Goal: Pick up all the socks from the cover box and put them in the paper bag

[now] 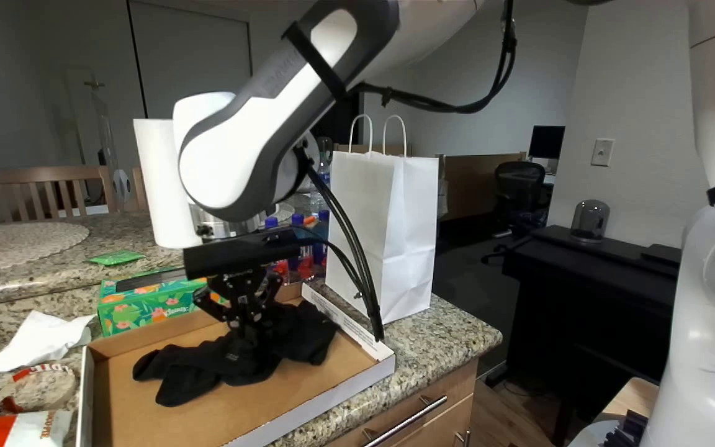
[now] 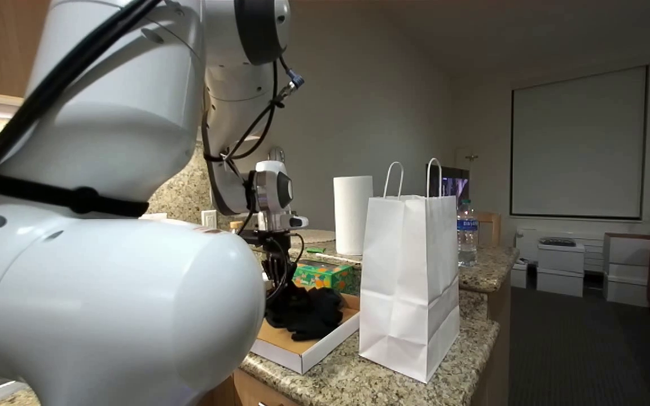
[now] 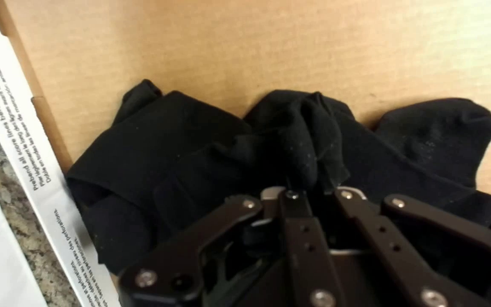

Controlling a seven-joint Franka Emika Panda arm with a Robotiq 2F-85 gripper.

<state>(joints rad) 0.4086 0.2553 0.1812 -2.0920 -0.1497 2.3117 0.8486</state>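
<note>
- Granite counter (image 1: 432,338): one white paper bag (image 2: 398,282) stands upright beside one cover box (image 1: 295,388).
- Black socks (image 3: 203,136) lie bunched in the cover box; their number cannot be told.
- Your one gripper (image 3: 319,192) is clamped on the black socks.

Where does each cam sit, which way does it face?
Wrist view: just above the pincer, facing down at black socks in the cover box; pincer shows at bottom.
An exterior view: by the counter, facing over the cover box to the paper bag; arm and pincer show.
An exterior view: close to a thick white link, facing past it to the paper bag; link and pincer show.
Both exterior views share tissue box, paper bag, black socks.
</note>
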